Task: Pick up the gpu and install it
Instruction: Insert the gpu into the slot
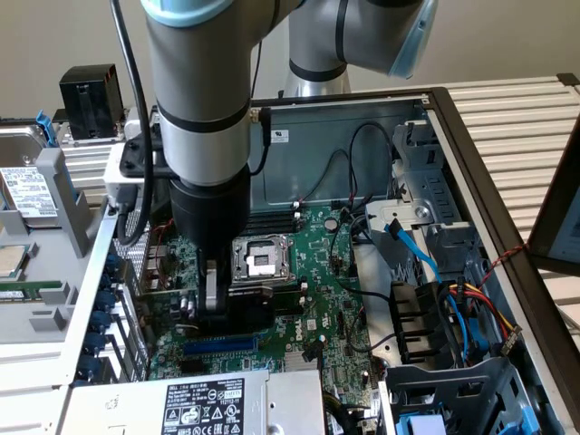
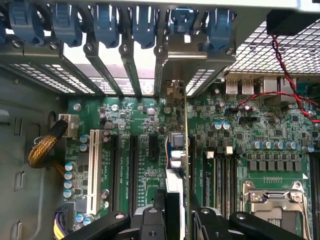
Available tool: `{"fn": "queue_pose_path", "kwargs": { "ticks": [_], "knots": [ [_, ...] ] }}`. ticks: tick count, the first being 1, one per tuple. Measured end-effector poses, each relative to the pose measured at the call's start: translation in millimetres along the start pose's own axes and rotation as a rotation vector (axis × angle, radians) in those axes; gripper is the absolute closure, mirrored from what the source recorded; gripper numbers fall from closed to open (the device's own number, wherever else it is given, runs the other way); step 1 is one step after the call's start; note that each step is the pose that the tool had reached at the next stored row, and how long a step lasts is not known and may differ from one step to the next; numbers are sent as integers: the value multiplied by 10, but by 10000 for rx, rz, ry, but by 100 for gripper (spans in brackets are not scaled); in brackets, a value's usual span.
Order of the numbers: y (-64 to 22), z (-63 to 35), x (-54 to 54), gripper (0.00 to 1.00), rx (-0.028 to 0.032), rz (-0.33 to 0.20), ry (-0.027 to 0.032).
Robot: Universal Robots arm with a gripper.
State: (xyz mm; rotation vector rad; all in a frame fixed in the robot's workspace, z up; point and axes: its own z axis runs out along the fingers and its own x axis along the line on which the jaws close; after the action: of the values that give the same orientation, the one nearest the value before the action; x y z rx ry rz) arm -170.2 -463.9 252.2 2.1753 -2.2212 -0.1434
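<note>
My fingers (image 2: pixel 159 209) are closed partway on the gpu (image 2: pixel 176 145), one on each side of the card, and it stands on edge between them. In the wrist view I see the card almost edge-on: a thin green board with a few silver parts on one face. It runs straight away from my fingers toward the back wall of the computer case (image 2: pixel 30 165). Its metal bracket end is up against the row of slot openings, just below the blue latches (image 2: pixel 105 25).

The card is low over the green motherboard (image 2: pixel 150 165), in line with the long black expansion slots and a few slots away from the one white slot (image 2: pixel 93 170). I cannot tell whether its lower edge is already down in a slot or only just above one. The CPU socket (image 2: pixel 272 202) lies to one side of the card, past a group of memory slots. A red wire (image 2: pixel 280 65) loops across the board near the rear ports, and a yellow braided cable (image 2: pixel 42 147) lies by the case wall.

In the exterior view my arm reaches straight down into the open case, and my fingers (image 1: pixel 211 292) are right beside the CPU socket (image 1: pixel 261 261), on the exterior view's left of it. The power supply (image 1: pixel 204 403) is nearer the camera. A blue cable (image 1: pixel 417 249) runs by the drive bays on the exterior view's right. A black cube-shaped box (image 1: pixel 91 100) sits outside the case on the table (image 1: pixel 517 118).
</note>
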Motion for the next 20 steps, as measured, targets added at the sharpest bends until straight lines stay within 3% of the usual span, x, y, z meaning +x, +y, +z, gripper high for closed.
{"fn": "queue_pose_path", "kwargs": {
  "ticks": [20],
  "knots": [
    [16,74,3,73,-18,81,-9]
  ]
}}
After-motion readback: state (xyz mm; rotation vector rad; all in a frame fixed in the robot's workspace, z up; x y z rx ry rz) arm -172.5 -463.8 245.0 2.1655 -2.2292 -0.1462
